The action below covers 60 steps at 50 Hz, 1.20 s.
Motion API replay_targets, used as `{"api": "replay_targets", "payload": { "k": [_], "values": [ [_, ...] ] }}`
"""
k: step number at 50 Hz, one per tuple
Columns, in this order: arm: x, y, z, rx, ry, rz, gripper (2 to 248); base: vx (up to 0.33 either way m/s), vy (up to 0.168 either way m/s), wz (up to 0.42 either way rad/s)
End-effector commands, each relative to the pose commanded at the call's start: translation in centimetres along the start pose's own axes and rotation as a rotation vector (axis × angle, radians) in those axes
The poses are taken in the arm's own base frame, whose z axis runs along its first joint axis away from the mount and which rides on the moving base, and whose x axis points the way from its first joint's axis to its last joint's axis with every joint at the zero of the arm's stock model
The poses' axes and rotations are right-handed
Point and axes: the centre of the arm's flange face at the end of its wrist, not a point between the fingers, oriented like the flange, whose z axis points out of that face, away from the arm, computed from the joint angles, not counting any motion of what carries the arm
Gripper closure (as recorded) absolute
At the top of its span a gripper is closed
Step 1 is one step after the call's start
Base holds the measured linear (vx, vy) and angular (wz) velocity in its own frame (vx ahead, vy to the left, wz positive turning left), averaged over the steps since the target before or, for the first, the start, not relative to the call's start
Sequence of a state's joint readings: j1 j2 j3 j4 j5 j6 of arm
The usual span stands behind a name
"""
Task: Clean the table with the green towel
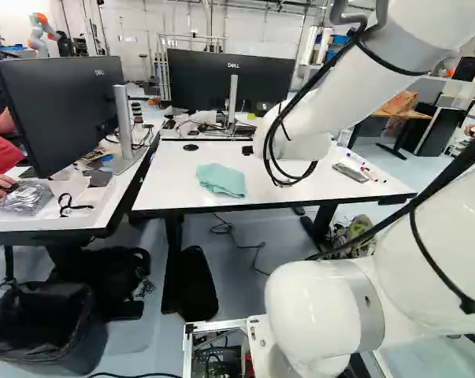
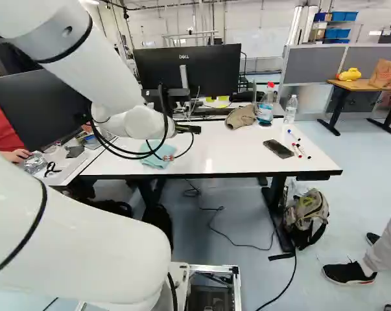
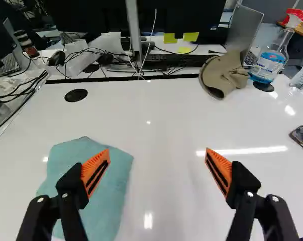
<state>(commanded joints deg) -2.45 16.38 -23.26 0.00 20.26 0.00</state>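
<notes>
The gripper [image 2: 168, 157] is partly hidden by cables and the arm's wrist in the right base view, its orange pads well above the table. In the wrist view the gripper [image 3: 157, 158] stands wide open with nothing held. The green towel [image 1: 221, 179], pale and slightly rumpled, lies flat near the front edge of the white table [image 1: 162, 177]. Seen from the wrist, one finger overlaps the towel [image 3: 113, 193], while the other finger and most of the gap are over bare white tabletop [image 3: 166, 120]. Neither finger touches the towel.
On the table stand a spray bottle [image 2: 265, 107] and a clear bottle [image 2: 290, 109], beside a brown cap [image 2: 240, 117]. A phone [image 2: 278, 149] and several markers [image 2: 298, 150] lie nearer the table's end. Monitors stand behind; a seated person is at the adjoining desk. Another robot [image 1: 42, 33] stands far back.
</notes>
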Motion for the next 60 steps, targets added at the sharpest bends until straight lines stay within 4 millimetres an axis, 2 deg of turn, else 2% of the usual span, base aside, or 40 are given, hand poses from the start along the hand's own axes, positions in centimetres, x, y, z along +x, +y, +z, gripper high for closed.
{"api": "replay_targets", "payload": {
  "k": [30, 60],
  "values": [
    [-1.6, -0.2, 0.0, 0.005, 0.024, -0.003, 3, 0.0, 0.0, 0.0],
    [-5.6, -0.6, -0.5, 0.017, 0.085, -0.009, 3, 0.0, 0.0, 0.0]
  ]
}}
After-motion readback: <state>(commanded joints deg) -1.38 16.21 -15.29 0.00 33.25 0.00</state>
